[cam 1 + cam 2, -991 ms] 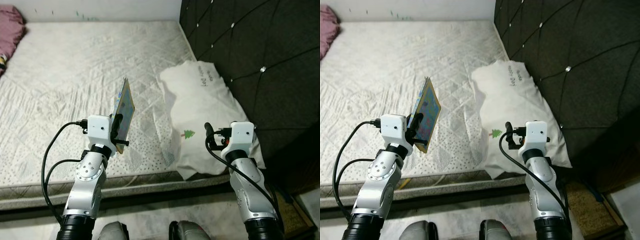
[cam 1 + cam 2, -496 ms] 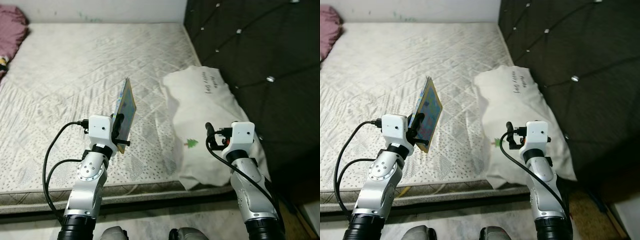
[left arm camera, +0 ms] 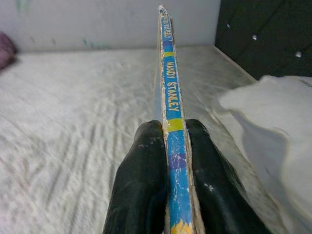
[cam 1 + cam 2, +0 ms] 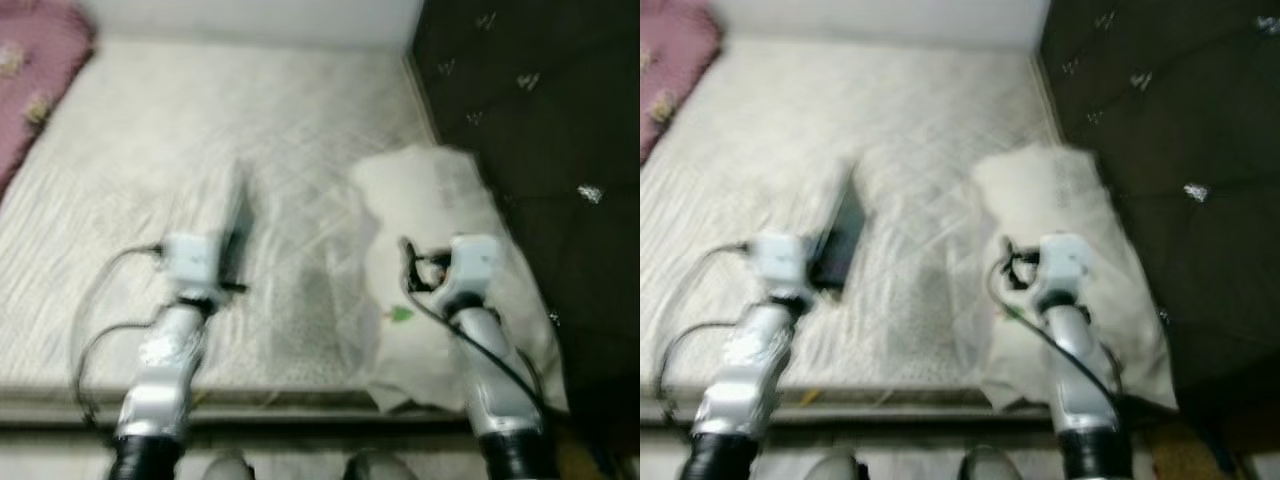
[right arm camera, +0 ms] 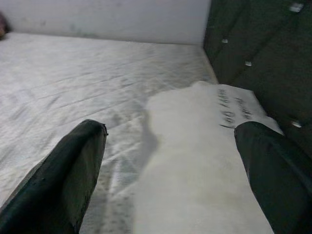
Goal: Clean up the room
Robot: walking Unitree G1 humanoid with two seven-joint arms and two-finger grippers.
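My left gripper [image 3: 168,141] is shut on a thin book [image 3: 170,97] with a blue and yellow spine, held upright on edge above the white quilted mattress [image 4: 200,130]. In the blurred eye views the book [image 4: 236,225] stands up from the left gripper [image 4: 232,262]. My right gripper [image 5: 170,146] is open, its two black fingers [image 5: 68,170] spread wide with nothing between them, held over a white pillow [image 5: 204,161] with dark writing on it. The pillow [image 4: 440,200] lies on the mattress against the headboard, and my right arm [image 4: 470,290] is above it.
A dark tufted headboard [image 4: 540,120] rises along the right side of the bed. A pink blanket [image 4: 35,80] lies at the bed's far left. A pale wall [image 3: 97,22] runs behind the mattress. The mattress's front edge [image 4: 280,395] is just before my legs.
The whole picture has shifted and blurred, so the camera has moved; the bed now sits lower and more to the right. The left gripper still holds the book and the right stays open.
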